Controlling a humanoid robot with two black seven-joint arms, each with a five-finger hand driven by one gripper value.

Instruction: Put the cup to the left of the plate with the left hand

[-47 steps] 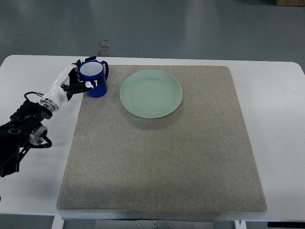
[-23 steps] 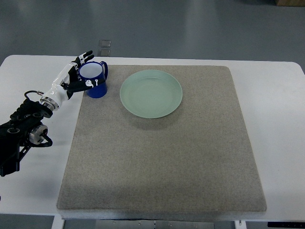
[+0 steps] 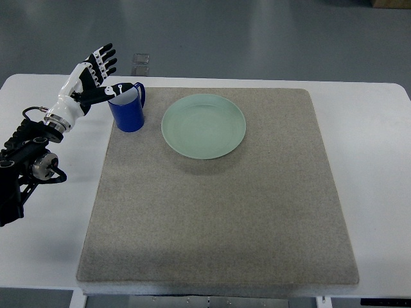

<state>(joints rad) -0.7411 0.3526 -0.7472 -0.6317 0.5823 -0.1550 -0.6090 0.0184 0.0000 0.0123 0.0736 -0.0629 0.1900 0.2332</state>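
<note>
A blue cup (image 3: 128, 107) with a white inside stands upright on the grey mat (image 3: 218, 212), just left of the pale green plate (image 3: 203, 126). Its handle points to the back right. My left hand (image 3: 96, 74) hovers above and to the left of the cup, open, with its fingers (image 3: 103, 59) spread upward. The thumb tip reaches over the cup's rim, and I cannot tell whether it touches. The left arm (image 3: 29, 160) comes in over the white table at the left edge. The right arm is out of view.
The mat covers most of the white table (image 3: 379, 160). A small clear object (image 3: 140, 59) lies on the floor beyond the table's far edge, behind the cup.
My left hand has let go of the cup, opened its fingers and lifted up and to the left. The cup stays where it stood beside the plate.
</note>
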